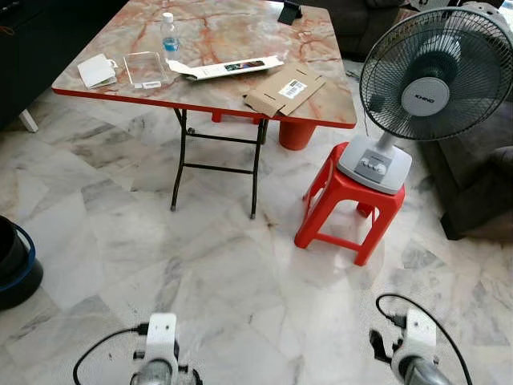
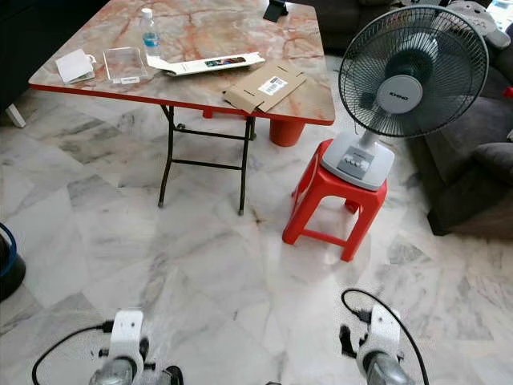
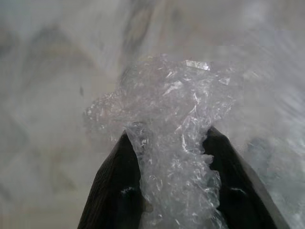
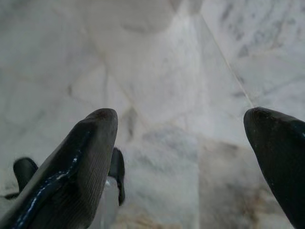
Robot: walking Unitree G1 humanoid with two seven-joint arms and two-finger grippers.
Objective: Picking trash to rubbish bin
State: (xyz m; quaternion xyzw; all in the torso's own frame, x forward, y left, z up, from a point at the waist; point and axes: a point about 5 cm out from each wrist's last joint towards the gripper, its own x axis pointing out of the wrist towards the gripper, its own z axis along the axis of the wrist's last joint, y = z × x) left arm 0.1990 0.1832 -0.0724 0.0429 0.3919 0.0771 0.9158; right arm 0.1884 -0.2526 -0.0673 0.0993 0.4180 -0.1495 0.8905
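Note:
My left gripper (image 3: pixel 169 136) is shut on a crumpled wad of clear plastic wrap (image 3: pixel 171 100), which bulges out past the two black fingers above the marble floor. My right gripper (image 4: pixel 181 119) is open, with only floor tiles between its fingertips. Both wrists, left (image 1: pixel 160 349) and right (image 1: pixel 413 341), show low at the picture's bottom edge. A dark round bin with a blue band (image 1: pixel 14 265) stands on the floor at the far left, partly cut off. On the marble-pattern folding table (image 1: pixel 321 88) lie a flat cardboard piece (image 1: pixel 284 88), a long white box (image 1: pixel 228 68), a clear plastic tray (image 1: pixel 144 68), a white packet (image 1: pixel 96 70) and a water bottle (image 1: pixel 169 34).
A desk fan (image 1: pixel 429 76) stands on a red plastic stool (image 1: pixel 349 208) to the right of the table. A dark sofa (image 1: pixel 481 168) lines the right side. A red bucket (image 1: pixel 296 135) sits under the table. Open marble floor (image 1: pixel 224 281) lies between me and the table.

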